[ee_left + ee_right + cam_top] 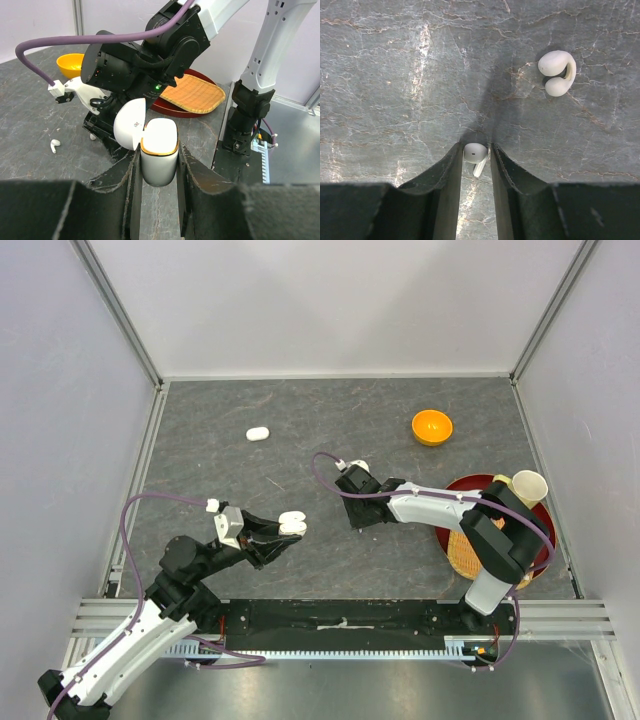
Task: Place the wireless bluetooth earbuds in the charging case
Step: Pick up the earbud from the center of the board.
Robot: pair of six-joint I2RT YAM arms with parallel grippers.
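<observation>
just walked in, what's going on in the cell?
The left gripper holds the case with its lid open. The right gripper is down at the table, one finger on each side of an earbud. I cannot tell whether it has a grip on it yet. A second earbud lies loose on the table nearby.

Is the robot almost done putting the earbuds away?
Not nearly. Done: the left gripper holds the case with its lid open. In hand: the right gripper is closing on one earbud on the table. Left: carrying it into the case, then another earbud lying loose.
</observation>
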